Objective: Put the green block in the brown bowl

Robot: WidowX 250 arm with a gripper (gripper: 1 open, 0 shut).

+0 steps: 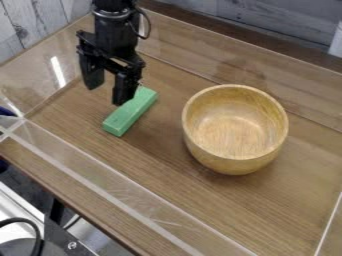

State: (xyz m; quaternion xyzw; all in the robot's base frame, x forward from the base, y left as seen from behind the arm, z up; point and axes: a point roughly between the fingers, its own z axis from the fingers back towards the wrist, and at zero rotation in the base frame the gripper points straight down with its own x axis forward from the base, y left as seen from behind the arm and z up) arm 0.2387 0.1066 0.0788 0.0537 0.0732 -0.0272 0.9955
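You've got one arm (115, 25), one claw (110, 94), two fingers (92, 80), one green block (130, 113), one bowl (234, 130). One desk (167, 185) under it all. That's two loose things for you: one block, one bowl.

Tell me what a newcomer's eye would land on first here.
Probably the big round wooden bowl on the right of the tabletop. Next comes the bright green block, lying flat left of the bowl. Behind and left of the block, the dark robot arm reaches in from the top of the view.
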